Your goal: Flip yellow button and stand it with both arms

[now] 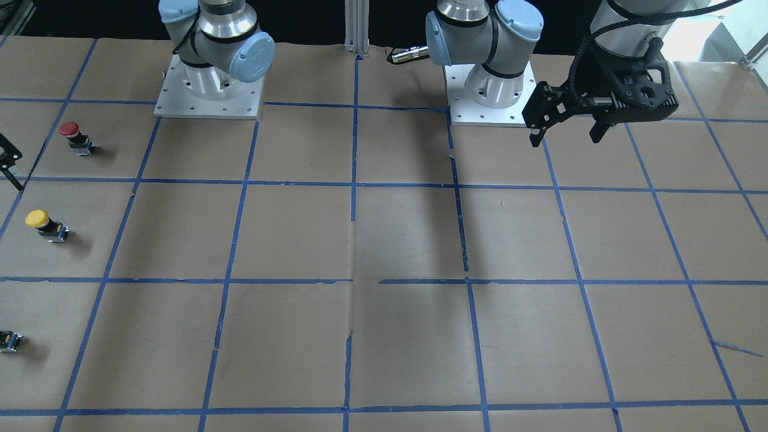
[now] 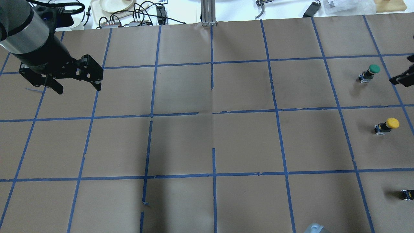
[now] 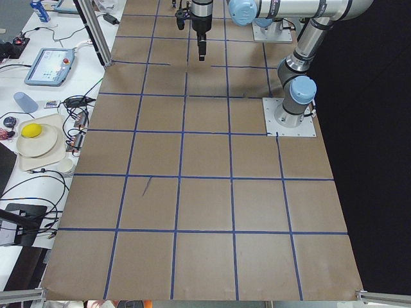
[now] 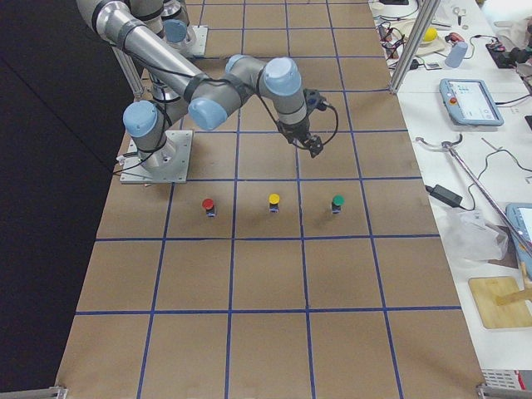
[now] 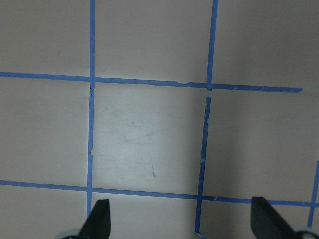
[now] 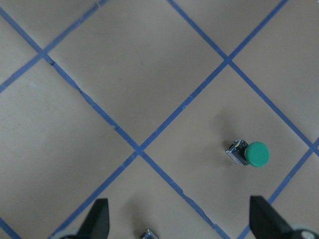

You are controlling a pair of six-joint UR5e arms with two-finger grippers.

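Observation:
The yellow button (image 2: 386,125) stands in a square at the table's right end, cap up; it also shows in the front view (image 1: 45,225) and the right side view (image 4: 273,202). My right gripper (image 6: 179,225) is open and empty, above the table close to the green button (image 6: 251,153). Only its edge shows in the overhead view (image 2: 401,78), up and right of the yellow button. My left gripper (image 2: 79,88) is open and empty, far away over the table's left end. It also shows in the front view (image 1: 567,137) and left wrist view (image 5: 182,224).
A red button (image 1: 75,137) and the green button (image 2: 369,72) stand either side of the yellow one, in one row (image 4: 208,205). A button base (image 2: 407,194) shows at the overhead view's right edge. The brown paper has a blue tape grid (image 2: 213,111).

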